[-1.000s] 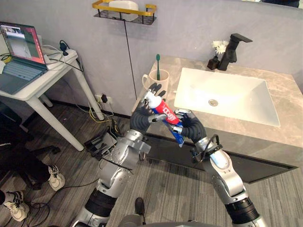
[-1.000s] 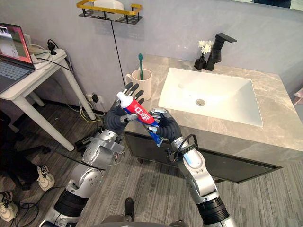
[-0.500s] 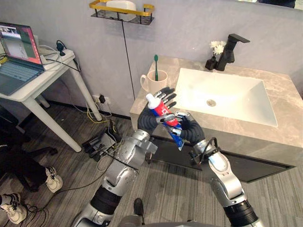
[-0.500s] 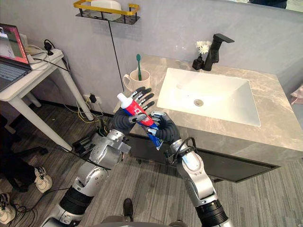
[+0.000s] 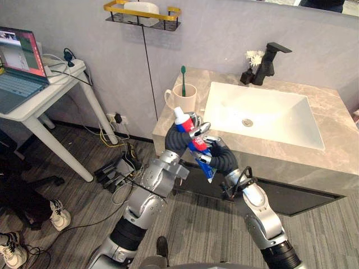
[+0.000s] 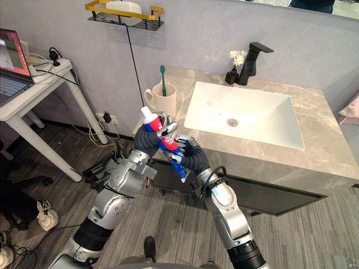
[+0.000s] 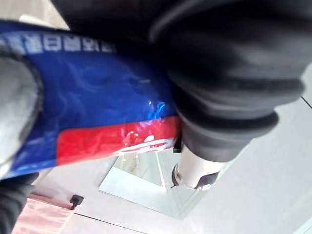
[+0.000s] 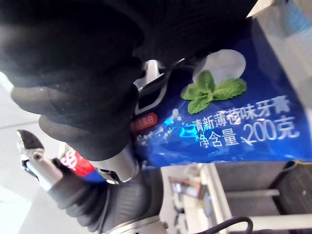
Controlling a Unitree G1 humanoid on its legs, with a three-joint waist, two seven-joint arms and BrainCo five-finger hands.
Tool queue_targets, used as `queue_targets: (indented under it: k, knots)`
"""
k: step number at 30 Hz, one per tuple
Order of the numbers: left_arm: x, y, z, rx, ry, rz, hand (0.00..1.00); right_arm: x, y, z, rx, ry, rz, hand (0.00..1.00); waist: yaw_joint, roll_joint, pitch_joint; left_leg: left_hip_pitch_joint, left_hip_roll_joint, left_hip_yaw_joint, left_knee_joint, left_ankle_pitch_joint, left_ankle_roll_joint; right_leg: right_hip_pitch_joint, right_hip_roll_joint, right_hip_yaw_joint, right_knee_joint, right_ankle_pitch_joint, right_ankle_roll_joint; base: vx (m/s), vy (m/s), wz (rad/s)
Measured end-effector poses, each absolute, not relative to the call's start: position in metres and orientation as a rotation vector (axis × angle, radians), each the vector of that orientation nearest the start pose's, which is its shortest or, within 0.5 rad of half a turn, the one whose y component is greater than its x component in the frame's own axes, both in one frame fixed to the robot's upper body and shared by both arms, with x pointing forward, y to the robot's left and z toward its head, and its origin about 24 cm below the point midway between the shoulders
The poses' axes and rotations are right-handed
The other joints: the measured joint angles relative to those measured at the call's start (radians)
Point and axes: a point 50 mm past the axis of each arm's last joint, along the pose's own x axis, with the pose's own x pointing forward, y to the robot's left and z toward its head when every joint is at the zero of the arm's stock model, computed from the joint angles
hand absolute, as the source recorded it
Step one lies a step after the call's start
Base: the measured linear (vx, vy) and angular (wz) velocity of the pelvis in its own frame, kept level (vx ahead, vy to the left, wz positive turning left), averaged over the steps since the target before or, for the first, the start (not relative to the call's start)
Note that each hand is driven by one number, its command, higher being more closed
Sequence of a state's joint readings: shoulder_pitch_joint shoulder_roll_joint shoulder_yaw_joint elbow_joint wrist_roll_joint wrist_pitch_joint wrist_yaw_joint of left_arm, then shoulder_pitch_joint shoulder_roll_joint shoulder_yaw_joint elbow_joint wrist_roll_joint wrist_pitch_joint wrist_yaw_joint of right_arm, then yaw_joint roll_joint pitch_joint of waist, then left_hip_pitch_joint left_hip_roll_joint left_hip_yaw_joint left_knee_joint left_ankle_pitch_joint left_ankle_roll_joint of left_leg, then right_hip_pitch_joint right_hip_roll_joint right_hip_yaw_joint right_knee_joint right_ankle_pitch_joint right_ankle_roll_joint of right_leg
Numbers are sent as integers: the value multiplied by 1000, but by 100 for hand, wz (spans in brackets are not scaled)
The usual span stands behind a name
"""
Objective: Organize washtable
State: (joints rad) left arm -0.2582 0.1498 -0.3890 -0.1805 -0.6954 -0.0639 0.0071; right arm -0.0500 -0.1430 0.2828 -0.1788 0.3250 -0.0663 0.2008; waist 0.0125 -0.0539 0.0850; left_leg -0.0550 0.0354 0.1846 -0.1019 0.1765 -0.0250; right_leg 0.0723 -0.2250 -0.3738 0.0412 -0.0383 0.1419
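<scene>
The toothpaste tube (image 5: 183, 124) is held in the air at the middle of the frame, just in front of the near left corner of the washtable's counter (image 5: 336, 120) and touching no surface. It tilts, with its white cap up and to the left and its flat crimped tail down and to the right. The body is red near the cap and glossy blue toward the tail, with a mint-leaf picture, and it looks full and hardly squeezed. The left hand (image 5: 175, 141) has its fingers curled round the upper part below the cap, and the right hand (image 5: 221, 159) clasps the blue lower part, so both grasp it at once. This looks like a handover between the hands, or a re-grip before placing. Just above, a cream mug (image 5: 185, 101) with a green toothbrush (image 5: 183, 81) stands on the counter left of the white basin (image 5: 291, 123). The next move probably calls for one hand to let go and the other to carry the tube to that mug.
</scene>
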Motion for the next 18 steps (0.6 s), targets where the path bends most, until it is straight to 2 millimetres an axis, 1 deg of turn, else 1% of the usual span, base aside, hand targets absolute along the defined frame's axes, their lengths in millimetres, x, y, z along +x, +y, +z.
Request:
queue_targets:
  k: [5, 7, 9, 11, 13, 15, 16, 17, 18]
  knots:
    - [268, 68, 137, -533, -273, -515, 100, 245, -91, 92, 214, -224, 525, 0, -1, 0, -1, 0, 0, 12, 0, 0, 0, -7, -1, 14, 0, 6, -2, -6, 12, -7]
    - [271, 70, 142, -526, -293, -507, 100, 245, -92, 91, 243, -215, 528, 0, 0, 0, -3, 0, 0, 13, 0, 0, 0, -7, -1, 15, -2, 9, -1, 0, 5, -2]
    - [278, 76, 154, -500, -344, -487, 100, 246, -92, 88, 276, -199, 539, 0, 0, 0, -12, 1, 0, 16, 5, 0, 0, -7, -1, 18, -6, 14, -1, 6, 11, -5]
    - [288, 86, 176, -450, -429, -457, 100, 246, -92, 86, 329, -186, 535, 0, -1, 1, -26, 4, 0, 21, 5, 0, 0, -7, -1, 22, -8, 17, -2, 3, 13, -6]
    - [294, 93, 190, -416, -486, -440, 100, 247, -94, 86, 355, -184, 531, 0, -1, 1, -26, 9, 1, 25, 3, 0, 0, -6, -1, 26, -6, 17, -3, -19, 9, -7]
    - [302, 99, 213, -361, -571, -419, 100, 247, -94, 85, 390, -176, 530, 0, -3, 1, -26, 11, 2, 29, -1, -4, -5, -7, -2, 28, -4, 18, -5, -37, 11, -5]
    - [305, 100, 218, -339, -586, -417, 100, 247, -94, 84, 398, -173, 529, 0, -4, 1, -26, 12, 2, 30, -1, -4, -5, -7, -2, 28, -3, 19, -6, -37, 20, -2]
    - [314, 103, 231, -274, -615, -407, 100, 246, -94, 81, 415, -161, 529, 0, -8, 1, -26, 12, 2, 31, -2, -4, -5, -8, -3, 29, -1, 20, -7, 0, 0, 0]
    - [316, 105, 236, -252, -624, -403, 100, 245, -94, 80, 420, -156, 529, 0, -10, 1, -26, 12, 2, 31, -2, -4, -5, -8, -3, 29, -1, 20, -8, 0, 0, 0]
